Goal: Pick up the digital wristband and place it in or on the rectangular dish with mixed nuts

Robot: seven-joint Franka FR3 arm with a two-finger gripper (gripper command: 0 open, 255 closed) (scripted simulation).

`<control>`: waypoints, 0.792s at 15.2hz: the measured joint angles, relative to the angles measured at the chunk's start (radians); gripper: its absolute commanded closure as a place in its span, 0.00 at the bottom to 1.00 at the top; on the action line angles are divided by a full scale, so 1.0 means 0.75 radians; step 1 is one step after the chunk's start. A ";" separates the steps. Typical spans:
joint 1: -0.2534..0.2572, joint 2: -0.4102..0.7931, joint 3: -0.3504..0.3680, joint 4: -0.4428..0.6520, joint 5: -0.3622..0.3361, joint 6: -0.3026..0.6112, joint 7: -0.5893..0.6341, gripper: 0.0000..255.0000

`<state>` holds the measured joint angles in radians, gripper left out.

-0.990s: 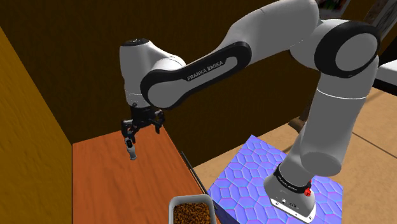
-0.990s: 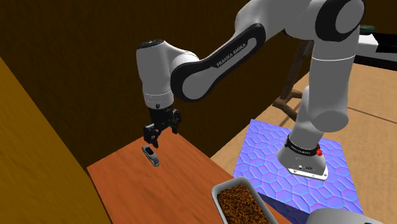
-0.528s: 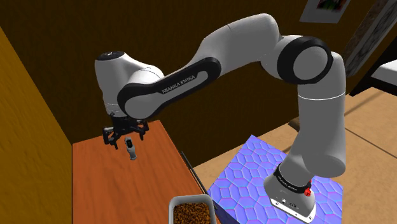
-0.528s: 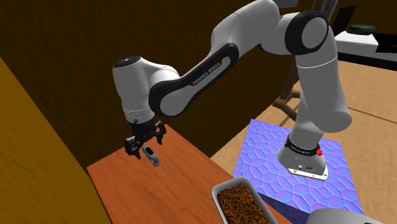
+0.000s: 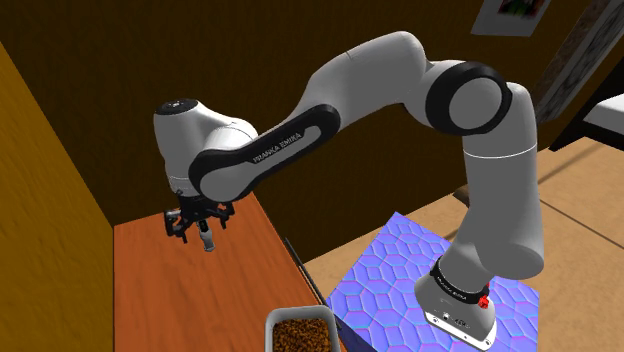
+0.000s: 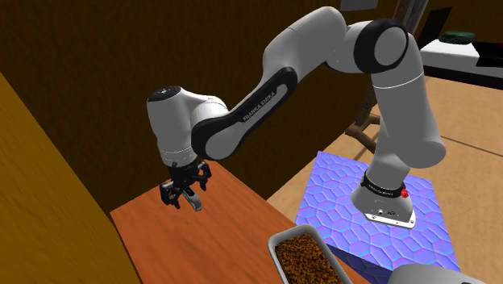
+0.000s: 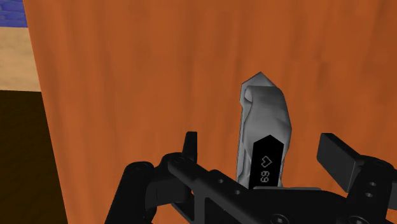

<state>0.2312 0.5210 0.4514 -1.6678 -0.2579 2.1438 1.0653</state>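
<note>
One wristband [image 7: 264,127], grey, with one dark screen [image 7: 266,162] that shows one heart and two digits. One rectangular dish [image 6: 292,231]; the brown nuts [image 6: 302,254] in it are too many and too small to count. One reddish-brown surface [image 5: 150,290] carries both. One white arm [image 5: 300,140] stands on one blue-patterned stand [image 5: 400,270]. It ends in one black end effector [image 6: 184,196] with two fingers [image 7: 336,156]. One framed picture [image 5: 510,12] hangs on the wall.
</note>
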 measured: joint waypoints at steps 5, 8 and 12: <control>0.001 0.003 -0.001 0.000 -0.002 0.003 0.001 1.00; 0.001 0.002 -0.001 0.000 -0.001 0.004 0.001 1.00; 0.001 0.003 -0.001 0.000 -0.001 0.003 0.001 1.00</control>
<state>0.2316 0.5229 0.4507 -1.6678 -0.2591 2.1460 1.0659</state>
